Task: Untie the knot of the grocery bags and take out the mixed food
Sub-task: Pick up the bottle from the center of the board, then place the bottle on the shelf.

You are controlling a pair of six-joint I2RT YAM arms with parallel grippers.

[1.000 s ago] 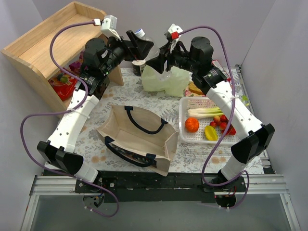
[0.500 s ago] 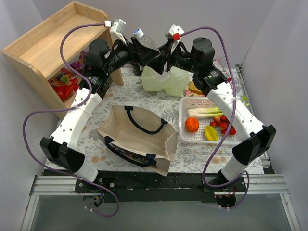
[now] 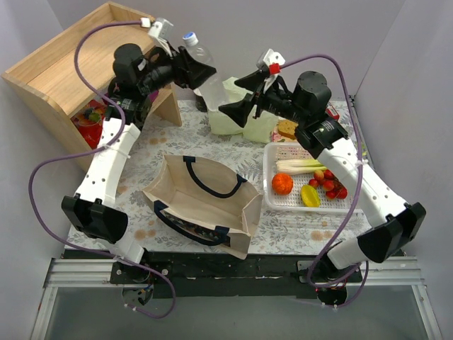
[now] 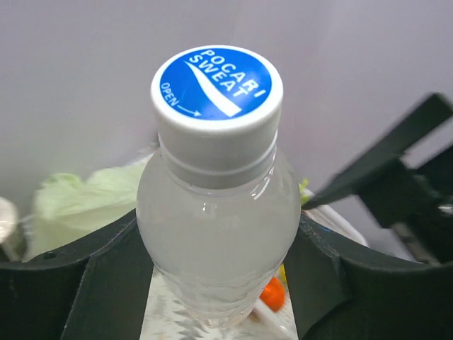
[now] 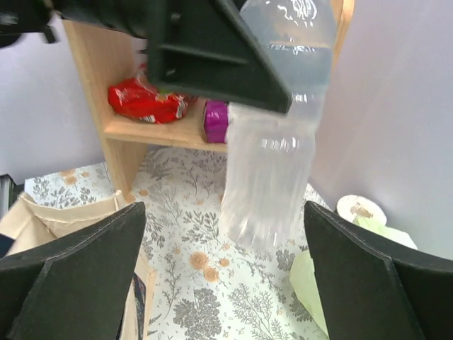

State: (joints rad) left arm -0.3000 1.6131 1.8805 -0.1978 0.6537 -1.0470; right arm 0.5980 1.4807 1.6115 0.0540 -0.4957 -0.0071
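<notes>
My left gripper [image 3: 200,71] is shut on the clear bottle [image 3: 207,76] with a blue-and-white cap and holds it tilted in the air above the table's back. In the left wrist view the fingers [image 4: 92,283] clamp the bottle [image 4: 216,212] on both sides. My right gripper [image 3: 231,95] is open and empty just right of the bottle, above the pale green plastic bag [image 3: 248,120]. In the right wrist view the gripper [image 5: 226,283] has the bottle [image 5: 272,177] hanging ahead of it. The beige tote [image 3: 205,202] lies open in front. No knot shows.
A white basket [image 3: 269,170] at the right holds an orange fruit [image 3: 282,183], a yellow pepper [image 3: 309,195], strawberries and green stalks. A biscuit [image 3: 287,129] lies behind it. The wooden shelf [image 3: 56,67] at the left holds red [image 5: 148,103] and purple [image 5: 216,120] packets. A tape roll [image 5: 361,210] stands by the green bag.
My left gripper has closed on the bottle. My right gripper has drawn back to the right, jaws spread wide.
</notes>
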